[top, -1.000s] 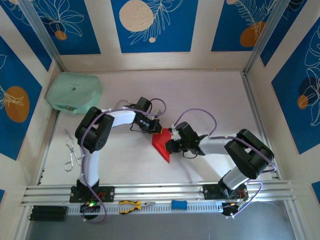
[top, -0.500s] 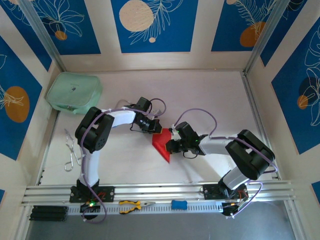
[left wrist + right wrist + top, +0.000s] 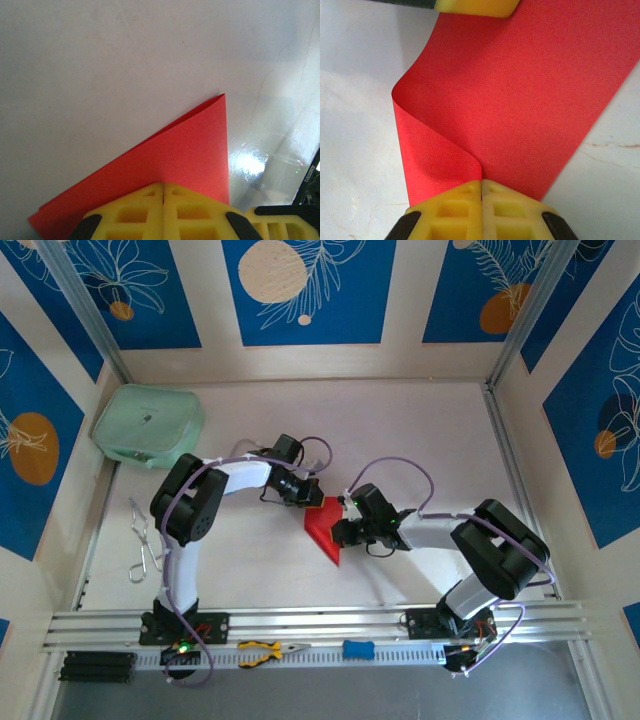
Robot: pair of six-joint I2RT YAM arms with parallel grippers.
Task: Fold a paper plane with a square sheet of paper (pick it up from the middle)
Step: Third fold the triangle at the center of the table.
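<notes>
Nothing moves at mid-frame: the left claw (image 3: 314, 497), fingers together, still pins the square sheet of paper (image 3: 322, 528), and the right claw (image 3: 339, 531) stays clamped on its curl, so the fold looks unfinished.

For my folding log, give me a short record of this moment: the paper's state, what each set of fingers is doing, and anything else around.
paper: red sheet, folded over into a pointed shape, one layer curling up
left fingers: shut on the sheet from its far side
right fingers: shut on the sheet at the curled fold, from its right
plane: not yet formed
elsewhere: mint-green pouch in the far left corner
</notes>
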